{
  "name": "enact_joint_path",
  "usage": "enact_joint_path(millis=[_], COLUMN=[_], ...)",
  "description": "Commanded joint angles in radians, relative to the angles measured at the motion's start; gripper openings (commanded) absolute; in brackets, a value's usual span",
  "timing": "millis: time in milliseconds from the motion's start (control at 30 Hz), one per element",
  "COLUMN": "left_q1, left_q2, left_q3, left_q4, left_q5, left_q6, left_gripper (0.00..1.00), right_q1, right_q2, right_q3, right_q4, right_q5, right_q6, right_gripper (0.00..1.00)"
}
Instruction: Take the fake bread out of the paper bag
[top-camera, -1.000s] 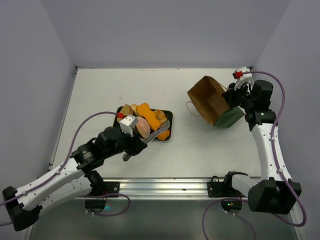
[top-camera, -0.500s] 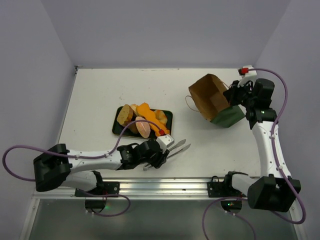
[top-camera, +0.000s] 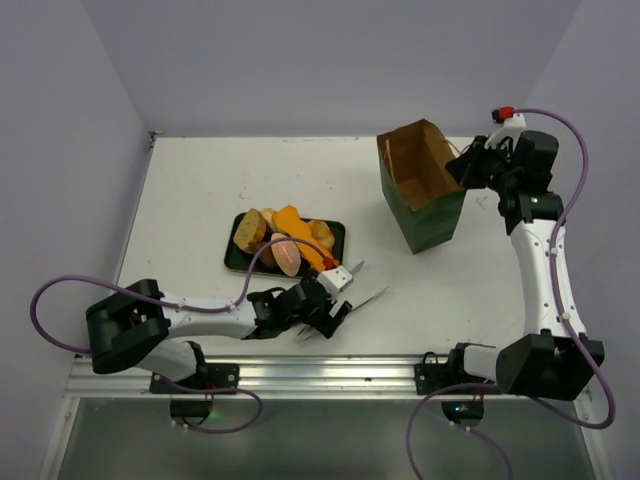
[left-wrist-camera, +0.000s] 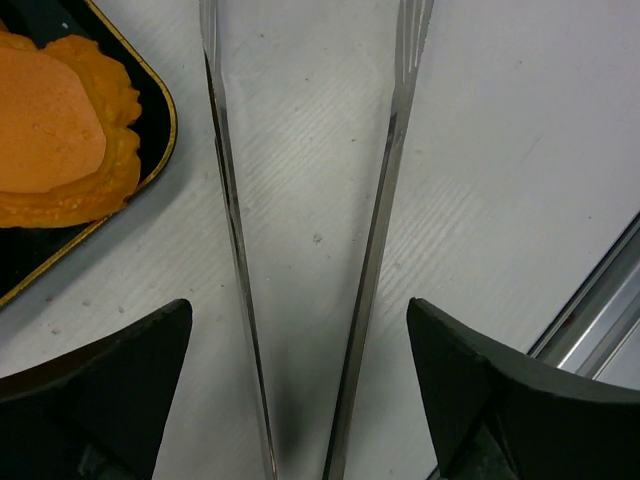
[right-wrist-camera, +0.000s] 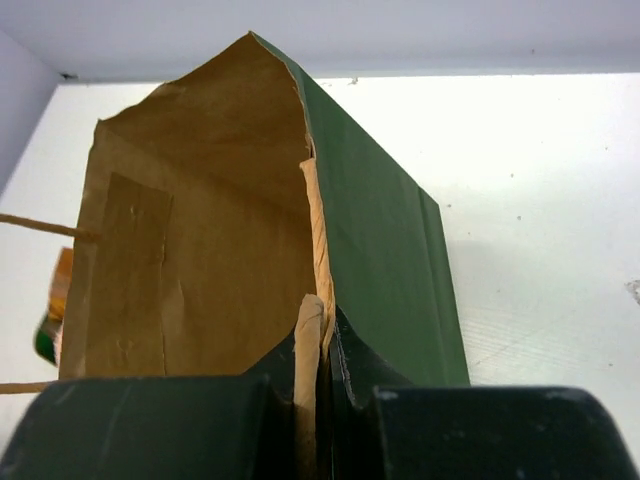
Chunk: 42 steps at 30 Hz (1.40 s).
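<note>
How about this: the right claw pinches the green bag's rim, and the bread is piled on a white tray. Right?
The tray is black, not white, as the top view shows. The right claw does pinch the rim of the paper bag, and the fake bread is piled on that tray.

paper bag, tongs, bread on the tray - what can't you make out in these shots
- Bag floor: in the right wrist view it is blocked by the right pincer, which is shut on the rim. In the top view the bag's own walls hide it. Whether it is empty cannot be told.
- Tongs hinge end: cut off by the bottom edge in the left wrist view, but in sight past the left pincer in the top view.
- Bread count on the tray: in the top view the pieces overlap and are too small.
</note>
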Motion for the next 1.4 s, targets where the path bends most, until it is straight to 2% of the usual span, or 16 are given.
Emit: enact_joint_path(millis=[0, 100, 300, 467, 667, 733, 867, 933, 967, 1133, 1200, 1233, 1367], left_q1=[-0.006, -0.004, -0.006, -0.004, -0.004, -0.003, -0.004, -0.003, -0.003, -0.003, -0.003, -0.003, -0.004], left_q2=[-0.034, -0.078, -0.299, -0.442, -0.588, -0.635, -0.695, -0.720, -0.724, -0.741, -0.752, -0.757, -0.787], left_q3=[-0.014, -0.018, 0.032, 0.088, 0.042, 0.031, 0.048, 0.057, 0.066, 0.094, 0.106, 0.109, 0.134], left_q4=[0.073, 0.066, -0.068, -0.269, -0.344, -0.367, -0.416, -0.437, -0.442, -0.493, -0.508, -0.517, -0.543], left_q5=[-0.004, 0.016, -0.018, -0.082, -0.145, -0.164, -0.206, -0.223, -0.228, -0.271, -0.286, -0.294, -0.325], left_q6=[0.003, 0.000, 0.006, 0.019, -0.016, -0.029, -0.033, -0.023, -0.018, 0.002, 0.007, 0.010, 0.022], left_gripper=[0.94, 1.00, 0.99, 1.00, 0.99, 1.00, 1.00, 0.99, 1.00, 1.00, 0.99, 1.00, 1.00], right_q1=[-0.003, -0.005, -0.005, -0.005, -0.031, -0.041, -0.049, -0.052, -0.052, -0.066, -0.065, -0.066, -0.065], right_q2=[0.030, 0.039, 0.079, 0.102, 0.096, 0.095, 0.084, 0.069, 0.062, 0.013, -0.008, -0.029, -0.057], right_q3=[0.115, 0.133, 0.094, 0.052, 0.037, 0.031, 0.018, 0.015, 0.015, 0.031, 0.054, 0.077, 0.178], right_q4=[-0.038, -0.043, -0.012, 0.005, 0.006, 0.005, -0.012, -0.012, -0.010, -0.018, -0.036, -0.044, -0.145], right_q5=[0.027, 0.087, 0.124, 0.151, 0.194, 0.225, 0.280, 0.307, 0.315, 0.355, 0.363, 0.366, 0.397], right_q6=[0.140, 0.195, 0.232, 0.218, 0.223, 0.207, 0.152, 0.126, 0.118, 0.082, 0.054, 0.040, -0.055], right_gripper=[0.00, 0.00, 0.00, 0.00, 0.01, 0.08, 0.38, 0.48, 0.56, 0.71, 0.87, 0.99, 0.99])
